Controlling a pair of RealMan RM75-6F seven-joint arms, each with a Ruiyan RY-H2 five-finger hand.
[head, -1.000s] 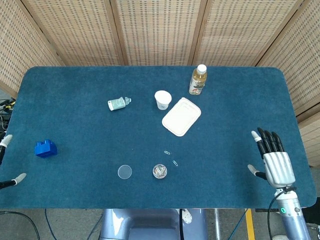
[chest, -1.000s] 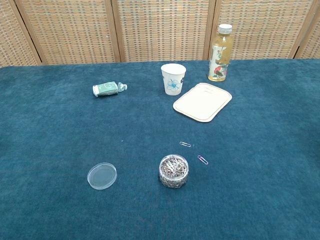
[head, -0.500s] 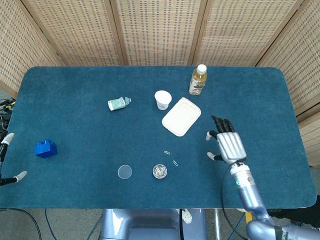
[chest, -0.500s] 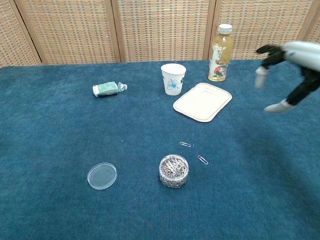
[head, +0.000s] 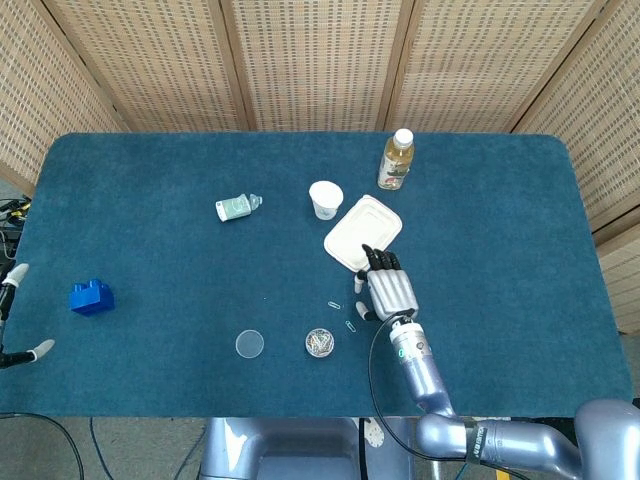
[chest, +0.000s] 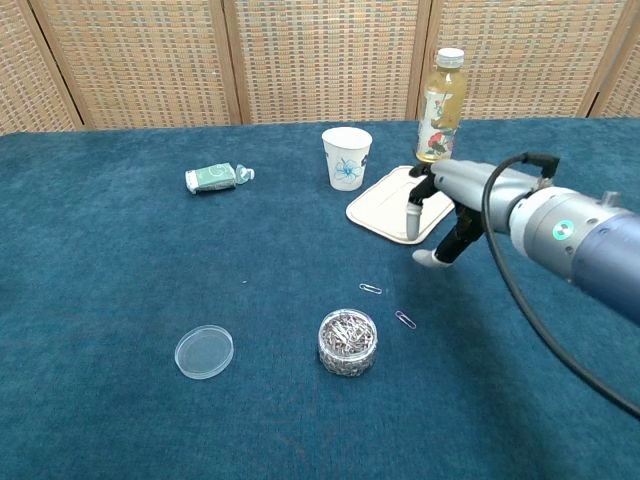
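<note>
My right hand (head: 388, 291) hovers palm down over the blue table, fingers spread and holding nothing. Its fingertips reach the near corner of the white tray (head: 366, 226). In the chest view the same hand (chest: 447, 200) hangs in front of the tray (chest: 392, 208), above two loose paper clips (chest: 371, 289) (chest: 405, 320). A clear jar of paper clips (head: 319, 343) (chest: 347, 343) stands just left of the hand, its lid (head: 250, 344) (chest: 204, 351) lying further left. Of my left hand (head: 12, 278) only spread fingertips show at the far left table edge, beside a blue brick (head: 91, 297).
A paper cup (head: 326, 199) (chest: 346, 158) stands behind the tray, and a yellow drink bottle (head: 396, 161) (chest: 440, 105) further back right. A green tube (head: 237, 207) (chest: 217, 178) lies at the middle left. Wicker screens close off the far side.
My right hand has swept left from the table's right edge to the middle, now beside the tray and paper clips. The left hand has barely moved.
</note>
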